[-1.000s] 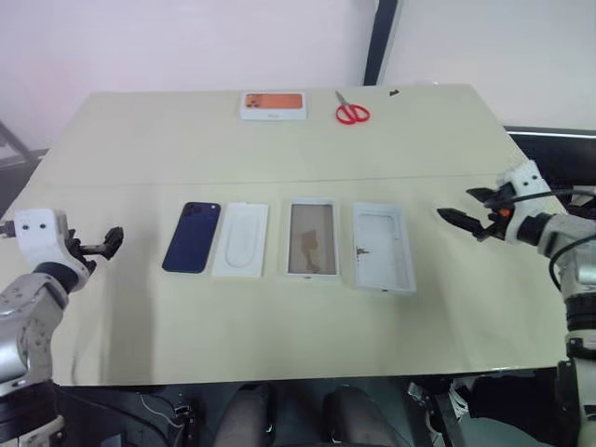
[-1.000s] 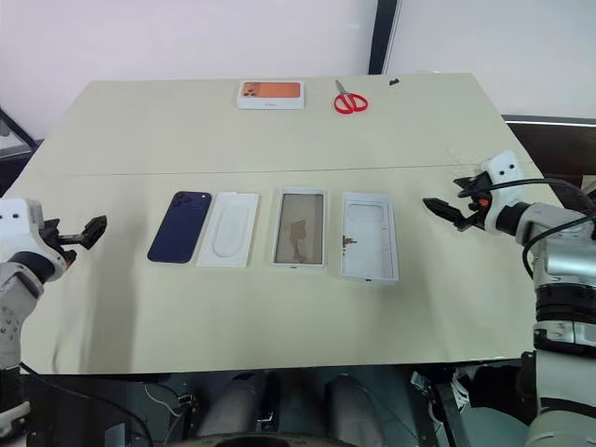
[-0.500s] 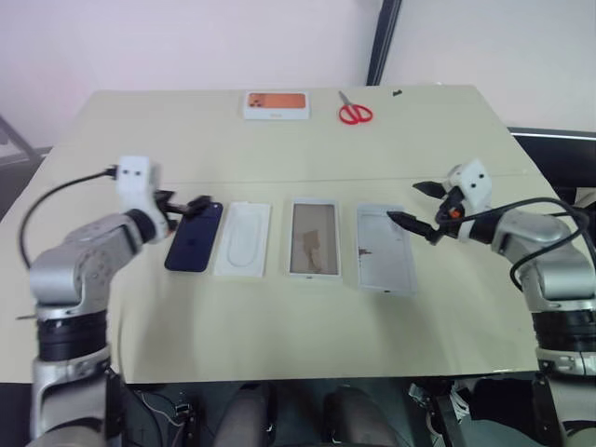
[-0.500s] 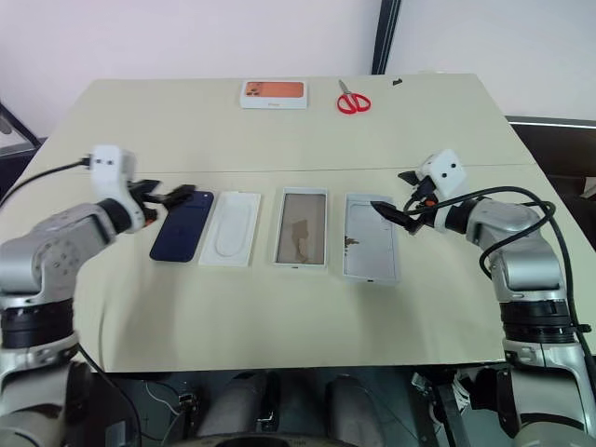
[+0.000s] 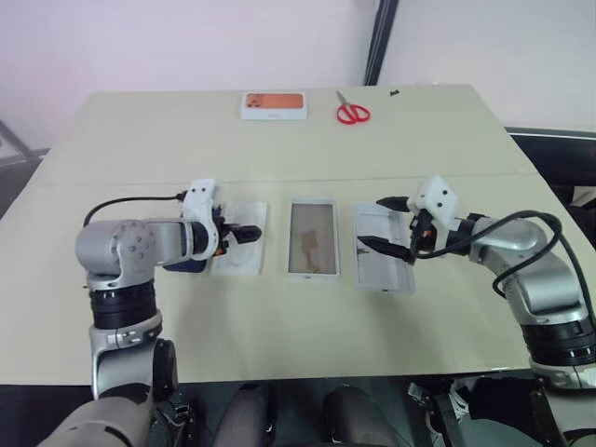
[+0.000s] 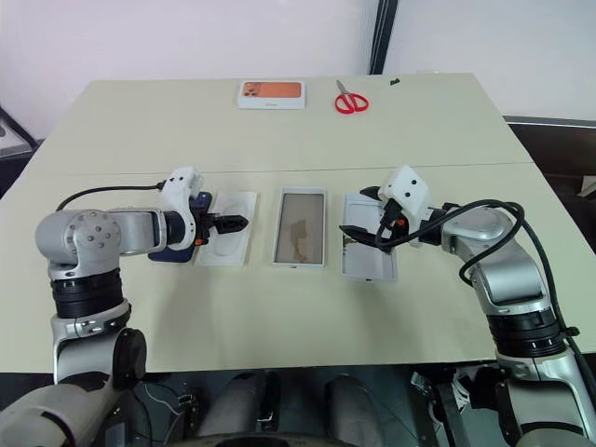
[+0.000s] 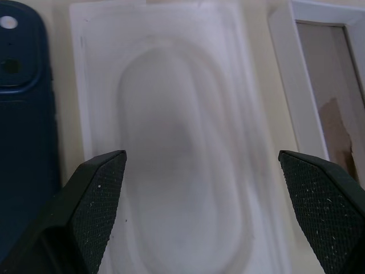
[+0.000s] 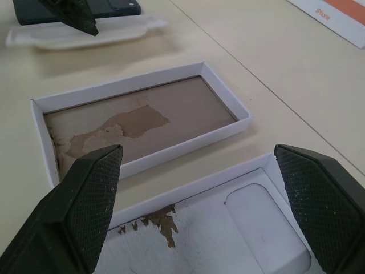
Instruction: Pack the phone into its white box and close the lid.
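Left eye view. Four items lie in a row across the middle of the beige surface (image 5: 298,307): the slim dark navy-blue phone (image 5: 186,264), largely hidden behind the left arm; the thin white insert with a rounded recess (image 5: 244,256); the shallow white cardboard box with a tan-brown floor (image 5: 312,237); and the white lid (image 5: 382,263), lying with its recessed inside up. A flat white box with an orange top (image 5: 274,105) and red-handled scissors (image 5: 352,113) sit at the upper centre. A second ago both arms stood at the frame's outer edges; both have since swung inward. The left gripper (image 5: 244,234) now hangs over the insert, the right gripper (image 5: 382,223) over the lid; both sets of fingers are released and empty.

Right eye view. Same layout; the left arm crosses the phone, at centre left.

Left wrist view. The released fingers (image 7: 100,188) straddle the insert; the phone's camera corner lies at the upper left, the box rim at the right.

Right wrist view. The spread fingers (image 8: 85,200) frame the empty box at centre, the lid at the bottom.

Reading: nothing is packed yet. The left gripper appears to have overshot the phone, so it probably needs to come back over it.
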Tool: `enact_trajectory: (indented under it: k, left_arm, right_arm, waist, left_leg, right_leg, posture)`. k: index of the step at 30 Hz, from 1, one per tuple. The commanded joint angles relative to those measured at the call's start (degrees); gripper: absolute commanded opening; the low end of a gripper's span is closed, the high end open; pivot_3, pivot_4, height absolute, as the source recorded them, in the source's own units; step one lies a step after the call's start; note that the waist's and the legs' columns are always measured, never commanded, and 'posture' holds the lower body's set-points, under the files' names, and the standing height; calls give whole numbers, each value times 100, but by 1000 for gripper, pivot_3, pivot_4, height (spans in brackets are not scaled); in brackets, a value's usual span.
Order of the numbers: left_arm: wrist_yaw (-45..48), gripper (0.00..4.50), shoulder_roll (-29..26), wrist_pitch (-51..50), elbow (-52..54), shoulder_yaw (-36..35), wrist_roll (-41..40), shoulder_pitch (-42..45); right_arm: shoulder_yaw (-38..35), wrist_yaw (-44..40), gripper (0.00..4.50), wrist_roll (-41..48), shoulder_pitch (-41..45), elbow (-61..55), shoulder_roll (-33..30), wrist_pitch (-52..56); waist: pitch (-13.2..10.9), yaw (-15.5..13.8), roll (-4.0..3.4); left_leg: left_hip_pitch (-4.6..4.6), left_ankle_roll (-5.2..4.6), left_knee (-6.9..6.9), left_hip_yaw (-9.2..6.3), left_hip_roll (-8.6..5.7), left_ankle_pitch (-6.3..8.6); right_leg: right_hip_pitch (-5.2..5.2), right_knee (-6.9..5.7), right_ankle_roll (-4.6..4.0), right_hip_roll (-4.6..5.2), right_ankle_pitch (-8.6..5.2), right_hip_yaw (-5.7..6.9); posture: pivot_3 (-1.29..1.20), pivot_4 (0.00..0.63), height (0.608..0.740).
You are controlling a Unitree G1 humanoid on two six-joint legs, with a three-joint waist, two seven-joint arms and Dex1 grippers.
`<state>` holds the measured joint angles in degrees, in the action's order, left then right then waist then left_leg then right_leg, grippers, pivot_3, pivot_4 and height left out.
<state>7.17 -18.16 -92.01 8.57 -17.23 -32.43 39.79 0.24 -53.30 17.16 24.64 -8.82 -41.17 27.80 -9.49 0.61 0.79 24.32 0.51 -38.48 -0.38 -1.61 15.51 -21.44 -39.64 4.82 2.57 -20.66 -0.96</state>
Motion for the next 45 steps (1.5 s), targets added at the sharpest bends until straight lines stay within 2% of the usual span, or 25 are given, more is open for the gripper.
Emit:
enact_trajectory:
  k: [1, 6, 17, 30, 40, 41, 42, 45]
  left_arm:
    - [-86, 4500, 77, -49, 266, -202, 55, 218]
    - [-146, 4500, 105, -49, 284, -354, 27, 332]
    - [-405, 4500, -201, -49, -26, -169, 3, 229]
    - [-665, 4500, -257, -49, -237, 4, -732, -52]
    - [-1123, 4500, -281, -49, -396, -386, -1431, -137]
    - [-1195, 3980, -272, -49, -434, -457, -1453, -145]
    - [-1257, 3701, -263, -49, -465, -516, -1476, -148]
    - [-1379, 2174, -204, -49, -514, -706, -1586, -129]
  right_arm:
    - [-39, -18, 4448, 39, -41, -151, -9, -115]
    - [-5, 4, 4448, 46, -112, -197, 17, -131]
    - [39, 4, 4448, 49, -171, -211, 6, -163]
    - [19, 23, 4448, 67, -215, -284, -2, -140]
    - [47, 2, 4448, 73, -145, -310, 0, -124]
    - [47, -7, 4500, 77, -136, -314, -6, -120]
    - [46, -15, 4500, 80, -128, -316, -12, -117]
    - [36, -41, 4500, 90, -110, -318, -33, -109]
  waist:
    - [0, -8, 0]
    - [0, 2, 0]
    - [0, -10, 0]
    - [0, -2, 0]
    - [0, 2, 0]
    - [0, 3, 0]
    - [0, 2, 0]
    - [0, -6, 0]
  left_leg:
    - [1, 0, -3, 0, 0, 0]
    - [2, 0, -9, -1, 0, 0]
    - [4, 0, -18, -3, 0, 1]
    - [4, 0, -21, -5, 0, 1]
    - [4, 0, -27, -6, 0, 1]
    - [4, 0, -27, -6, 0, 1]
    - [4, 0, -27, -6, 0, 1]
    - [4, -1, -28, -6, 0, 1]
  right_leg:
    - [1, 0, 0, 0, 0, 1]
    - [2, -1, 0, 0, 0, 1]
    - [3, -4, 0, 0, 0, 2]
    - [1, -8, 0, 0, 0, 2]
    - [1, -14, 0, 0, 0, 2]
    - [1, -15, 0, 0, 0, 2]
    - [1, -16, 0, 0, 0, 2]
    - [1, -17, 0, 0, 0, 2]
  posture:
    - [0, 150, 740]
    - [0, 150, 740]
    - [0, 150, 740]
    - [0, 150, 740]
    - [0, 150, 740]
    - [0, 150, 740]
    - [0, 150, 740]
    - [0, 150, 740]
